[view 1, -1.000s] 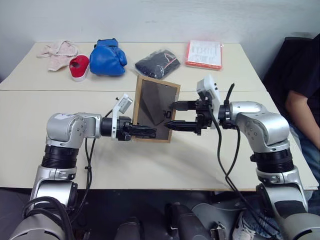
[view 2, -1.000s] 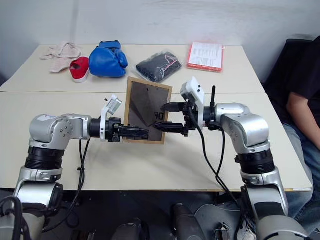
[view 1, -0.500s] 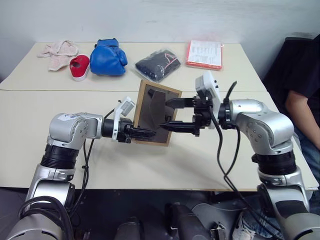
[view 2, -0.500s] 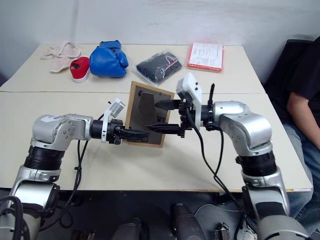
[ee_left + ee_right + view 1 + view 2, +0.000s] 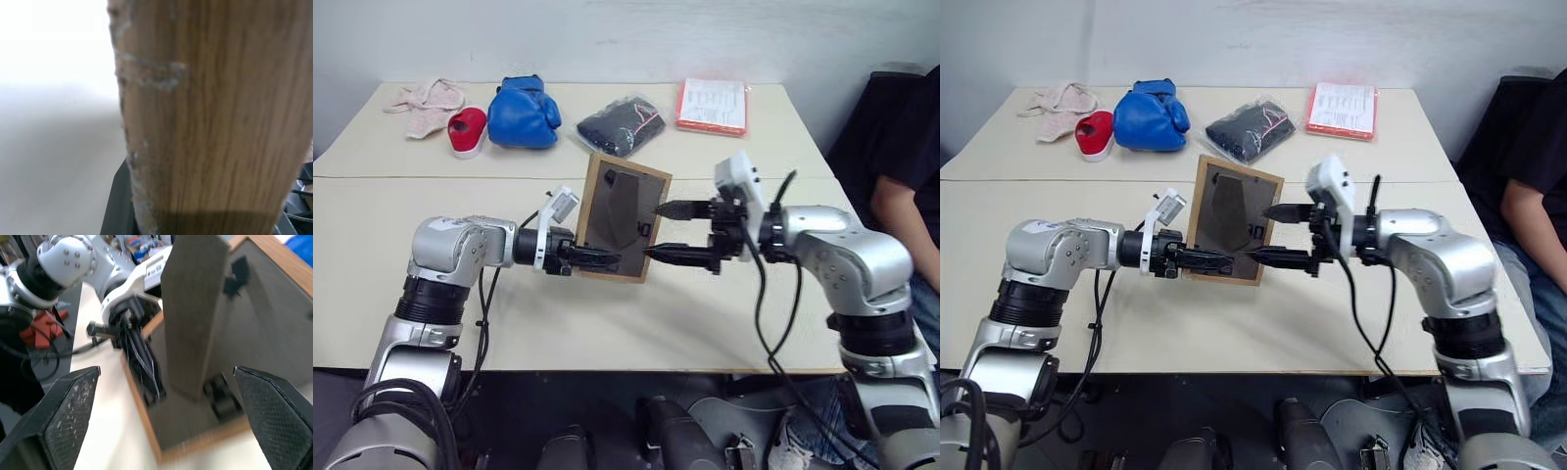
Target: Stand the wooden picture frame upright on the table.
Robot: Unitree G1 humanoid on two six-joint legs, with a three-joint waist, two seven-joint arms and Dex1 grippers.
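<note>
Left eye view: my left fingers [image 5: 607, 259] clamp the wooden picture frame [image 5: 622, 215], right fingers [image 5: 675, 233] spread apart; I should lower it gently until its easel stand [image 5: 620, 204] meets the bench [image 5: 607, 323].

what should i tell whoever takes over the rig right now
Left gripper: shut on the frame's left edge, holding it near upright, dark back and easel stand toward the robot.
Right gripper: open, fingers just right of the frame, not gripping it.
Frame sits over the near slab of the table; whether its bottom edge touches the top is hard to tell.
Done: frame raised, stand swung out.
Left: settle it on its stand, release, check it stays up.
</note>
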